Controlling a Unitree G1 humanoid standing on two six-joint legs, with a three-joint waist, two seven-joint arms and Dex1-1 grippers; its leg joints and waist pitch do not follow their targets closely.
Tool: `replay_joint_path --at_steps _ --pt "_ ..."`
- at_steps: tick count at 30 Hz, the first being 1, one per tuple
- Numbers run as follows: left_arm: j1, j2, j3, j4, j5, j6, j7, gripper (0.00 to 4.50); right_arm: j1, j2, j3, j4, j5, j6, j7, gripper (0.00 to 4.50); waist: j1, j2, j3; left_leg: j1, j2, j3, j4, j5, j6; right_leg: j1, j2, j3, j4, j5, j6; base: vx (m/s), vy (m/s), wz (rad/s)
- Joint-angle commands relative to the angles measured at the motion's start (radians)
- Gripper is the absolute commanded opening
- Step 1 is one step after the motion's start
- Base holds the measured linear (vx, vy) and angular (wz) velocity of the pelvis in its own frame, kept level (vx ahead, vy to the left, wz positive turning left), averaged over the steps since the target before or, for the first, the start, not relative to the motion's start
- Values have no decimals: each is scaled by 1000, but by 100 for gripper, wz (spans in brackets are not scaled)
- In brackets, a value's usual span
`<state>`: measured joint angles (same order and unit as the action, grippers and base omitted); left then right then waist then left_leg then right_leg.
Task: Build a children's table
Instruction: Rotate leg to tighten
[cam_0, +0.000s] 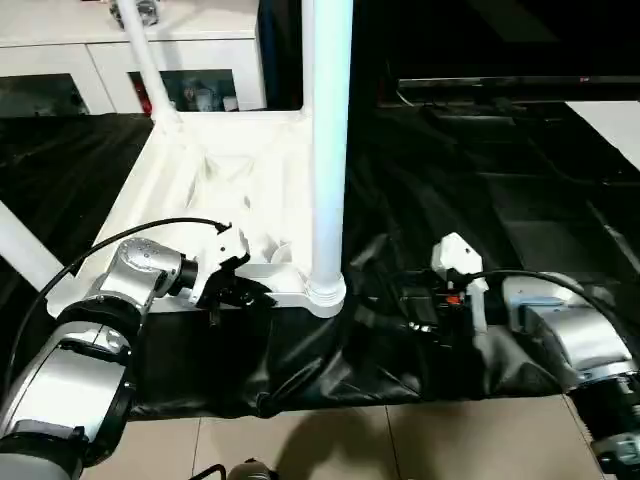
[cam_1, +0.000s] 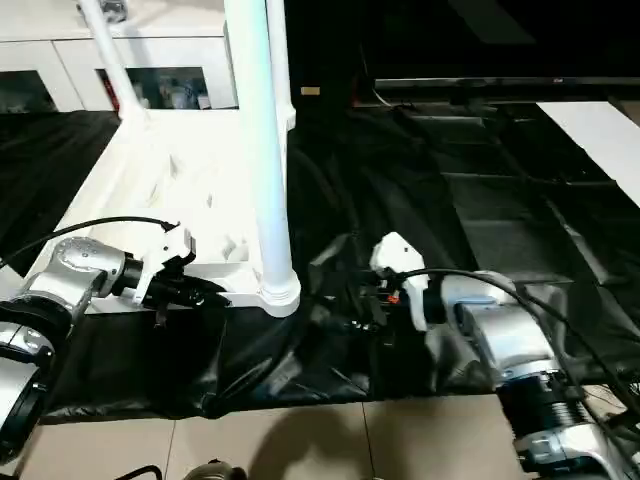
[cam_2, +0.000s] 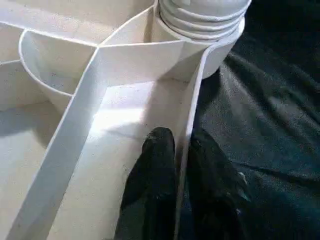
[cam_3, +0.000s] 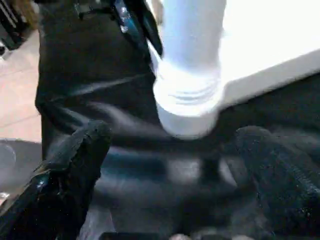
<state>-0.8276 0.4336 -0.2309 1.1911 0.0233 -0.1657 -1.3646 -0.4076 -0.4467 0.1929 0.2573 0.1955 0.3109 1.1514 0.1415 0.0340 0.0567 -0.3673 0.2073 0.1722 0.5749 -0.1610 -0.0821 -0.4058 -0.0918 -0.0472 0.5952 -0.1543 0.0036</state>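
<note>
You've got the table (cam_0: 215, 195) upside down on the black sheet (cam_0: 420, 200), ribbed underside facing up, taking most of the left half of your view. One leg (cam_0: 328, 140) stands upright in the near corner socket (cam_0: 325, 290), right at the edge closest to you, and a second leg (cam_0: 145, 60) rises from the far corner by the white cabinet (cam_0: 60, 70). A third leg (cam_0: 25, 250) slants in at the left edge.

Your left gripper (cam_2: 181, 165) is clamped on the table's near side wall: one of its fingers (cam_2: 155, 170) inside the rib, the other outside, closed on that thin wall just beside the socket. Your right gripper (cam_3: 170, 165) hangs open, fingers spread wide apart, aimed at the base of the near leg but not touching it.

This looks like light, hollow plastic, stiff but smooth, so expect it to slide on the sheet if you push sideways. The thin wall will likely flex under a hard pinch; the ribs near the socket are the sturdier hold. For the leg, take it low, close to the ridged collar (cam_3: 187, 92), where twisting or pressing down won't lever the table over.
</note>
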Motion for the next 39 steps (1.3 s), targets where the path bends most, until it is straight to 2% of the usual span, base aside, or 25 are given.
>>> replay_joint_path --at_steps 1,4,5,7,12,17,21,25,29,32,39 --pt "1 -43 51 -17 -57 35 15 17 -31 26 13 36 -26 -39 -42 450 0 -4 -74 12 15 2 -67 -300 -8 47 -46 24 -61 -266 -243 0 0 0" --pt "20 -87 39 -47 -50 37 33 3 -60 69 19 95 -54 -72 -103 450 -1 -4 -74 11 16 2 -66 -295 -6 46 -47 25 -61 -246 -252 0 0 0" --pt "24 -95 35 -52 -47 37 39 1 -67 79 19 108 -59 -76 -116 450 -3 -9 -74 10 13 2 -66 -286 -4 49 -47 24 -60 -251 -245 0 0 0" --pt "36 -130 21 -67 -28 37 83 1 -105 114 22 170 -92 -99 -184 450 -6 -14 -74 11 14 5 -65 -284 2 45 -50 25 -65 -289 -231 0 0 0" --pt "43 -150 15 -77 4 41 147 1 -152 133 19 270 -124 -137 -245 450 -1 -12 -71 18 16 4 -68 -301 0 40 -48 26 -71 -345 -208 0 0 0" --pt "55 -145 15 -99 6 53 158 0 -177 157 2 342 -116 -189 -254 404 -3 -16 -72 10 14 4 -69 -291 11 44 -49 26 -69 -328 -201 0 0 0" --pt "64 -134 21 -107 8 55 160 0 -195 171 9 393 -132 -215 -254 377 -5 -20 -71 9 14 4 -70 -290 14 43 -49 25 -70 -360 -191 0 0 0" --pt "73 -127 26 -121 14 63 157 0 -217 179 7 446 -137 -243 -260 337 -7 -18 -70 11 16 5 -70 -294 15 39 -49 26 -70 -362 -194 0 0 0" --pt "77 -120 27 -123 14 64 155 0 -232 188 -1 479 -135 -263 -266 306 -7 -20 -71 9 15 6 -69 -283 19 41 -48 26 -68 -341 -198 0 0 0" --pt "82 -116 25 -128 13 68 149 0 -240 193 -2 502 -138 -276 -262 279 -8 -19 -69 10 15 6 -71 -298 18 39 -49 26 -72 -374 -189 0 0 0" --pt "82 -125 45 -143 -2 103 176 0 -239 226 -9 558 -142 -307 -305 272 -13 -16 -67 11 16 4 -75 -326 8 37 -49 27 -74 -401 -189 0 0 0"
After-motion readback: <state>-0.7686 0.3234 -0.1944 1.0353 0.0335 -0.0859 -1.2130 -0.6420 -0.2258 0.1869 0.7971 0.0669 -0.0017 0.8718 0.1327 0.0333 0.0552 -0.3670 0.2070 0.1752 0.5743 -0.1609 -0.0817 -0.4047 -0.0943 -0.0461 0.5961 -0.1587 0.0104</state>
